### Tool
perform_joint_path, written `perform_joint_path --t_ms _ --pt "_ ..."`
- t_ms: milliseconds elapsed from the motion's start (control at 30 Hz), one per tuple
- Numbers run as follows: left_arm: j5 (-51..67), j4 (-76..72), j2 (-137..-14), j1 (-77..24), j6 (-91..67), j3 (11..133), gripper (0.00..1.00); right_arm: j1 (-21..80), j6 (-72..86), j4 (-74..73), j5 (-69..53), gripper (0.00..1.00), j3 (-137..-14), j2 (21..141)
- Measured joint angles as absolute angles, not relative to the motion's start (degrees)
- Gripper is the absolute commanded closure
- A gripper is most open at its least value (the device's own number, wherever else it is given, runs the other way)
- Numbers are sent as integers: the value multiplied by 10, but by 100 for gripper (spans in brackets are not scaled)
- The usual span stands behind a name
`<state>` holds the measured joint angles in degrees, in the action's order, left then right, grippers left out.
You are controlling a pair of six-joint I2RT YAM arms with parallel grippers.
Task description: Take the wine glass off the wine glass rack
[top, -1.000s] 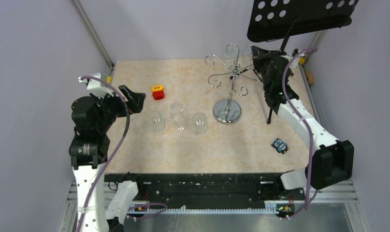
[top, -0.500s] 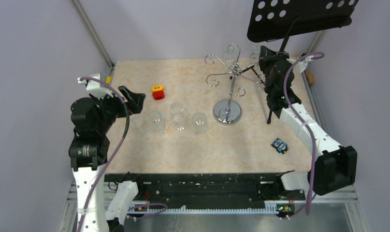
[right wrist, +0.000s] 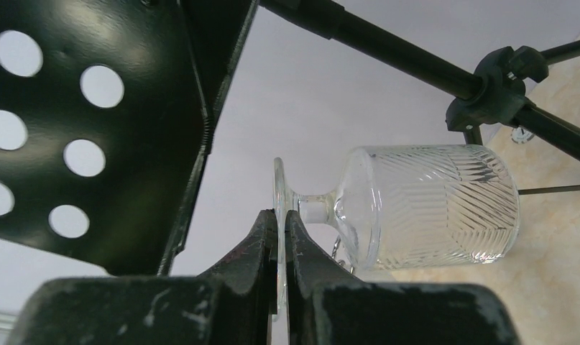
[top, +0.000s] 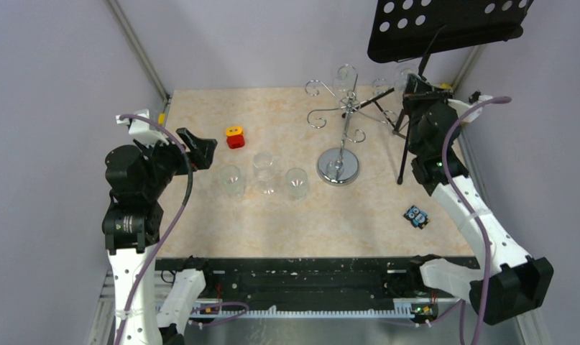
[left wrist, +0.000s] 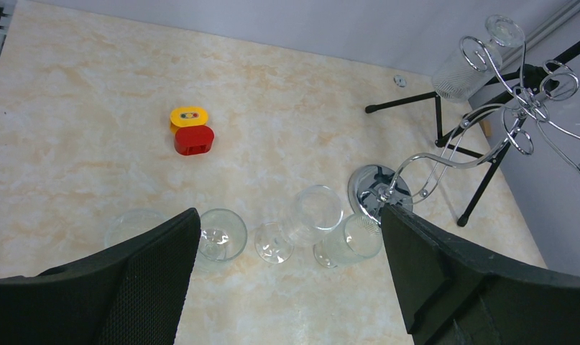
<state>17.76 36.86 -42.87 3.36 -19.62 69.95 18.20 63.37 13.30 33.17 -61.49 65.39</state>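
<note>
The chrome wine glass rack (top: 342, 118) stands on its round disc base at the back middle of the table; it also shows in the left wrist view (left wrist: 488, 122). One clear glass (top: 344, 75) still hangs from a rear arm (left wrist: 461, 70). My right gripper (top: 418, 92) is to the right of the rack, under the black music stand. In the right wrist view it (right wrist: 281, 215) is shut on the foot of a ribbed wine glass (right wrist: 430, 208), held on its side clear of the rack arms. My left gripper (left wrist: 290, 287) is open and empty at the left (top: 199, 147).
Four clear glasses (top: 264, 171) stand in a row left of the rack base. A red and yellow block (top: 234, 136) lies behind them. The black music stand (top: 445, 25) with tripod legs (top: 404, 154) is close around my right gripper. A small blue-black item (top: 416, 216) lies at the right.
My right gripper has moved right and away from the rack with the ribbed wine glass in it. The glass has left the rack arm. The left arm has not moved.
</note>
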Motion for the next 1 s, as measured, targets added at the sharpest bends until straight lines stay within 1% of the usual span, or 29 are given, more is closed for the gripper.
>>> perform_joint_path --t_ms 167,333,533,667,800,1000 --pt "182 369 -429 34 -196 700 1 182 629 91 331 100 -600 590" --pt "197 368 -429 34 -197 700 1 182 625 19 322 100 -593 526" --pt "266 345 -420 34 -211 689 1 182 614 -92 268 100 -591 437" --pt "348 292 -407 34 -256 657 2 182 605 -178 210 100 -588 369" --pt "440 194 -405 29 -342 603 2 182 602 -255 159 100 -586 314" --pt "489 86 -387 -20 -447 556 2 182 588 -326 72 100 -577 257"
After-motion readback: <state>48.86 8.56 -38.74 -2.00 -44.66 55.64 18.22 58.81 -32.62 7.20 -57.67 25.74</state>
